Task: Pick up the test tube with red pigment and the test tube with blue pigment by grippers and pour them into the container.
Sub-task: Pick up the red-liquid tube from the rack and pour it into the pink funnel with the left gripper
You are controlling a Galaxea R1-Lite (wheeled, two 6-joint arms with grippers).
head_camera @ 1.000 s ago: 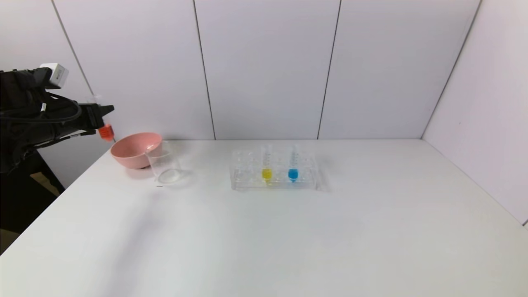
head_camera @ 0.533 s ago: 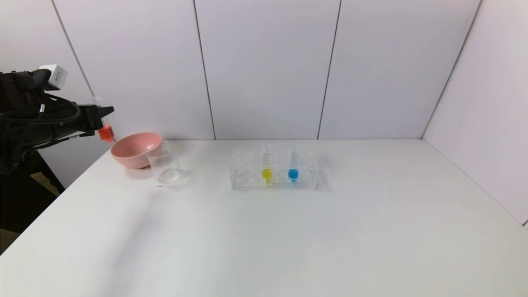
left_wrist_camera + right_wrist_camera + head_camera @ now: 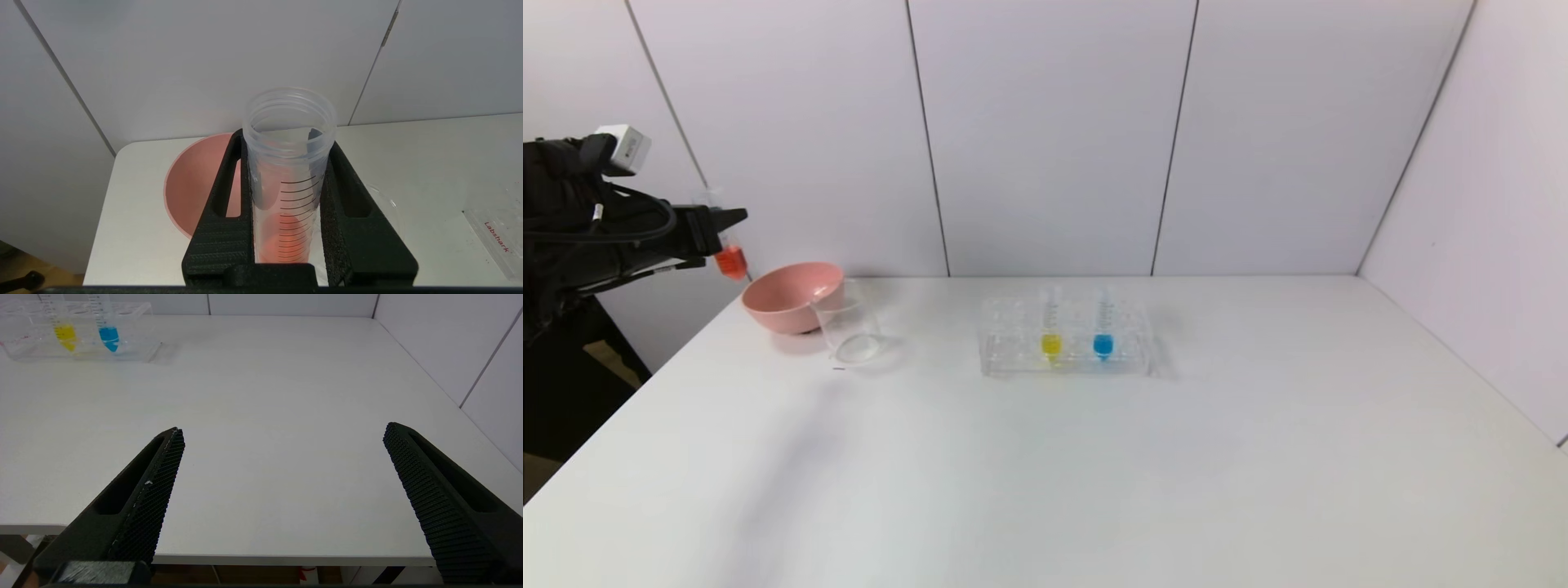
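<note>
We clamp the red tube in our left gripper, at ten o'clock from the empty beaker; nothing poured. Blue tube stays racked; right gripper gapes empty.

A lab bench — clear tube rack holding graduated tubes, white table, plain panelled walls.

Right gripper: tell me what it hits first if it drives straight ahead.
The right gripper, open, points across bare table. Only the back wall lies directly ahead as far as that view shows; the tube rack sits off to one side.
</note>
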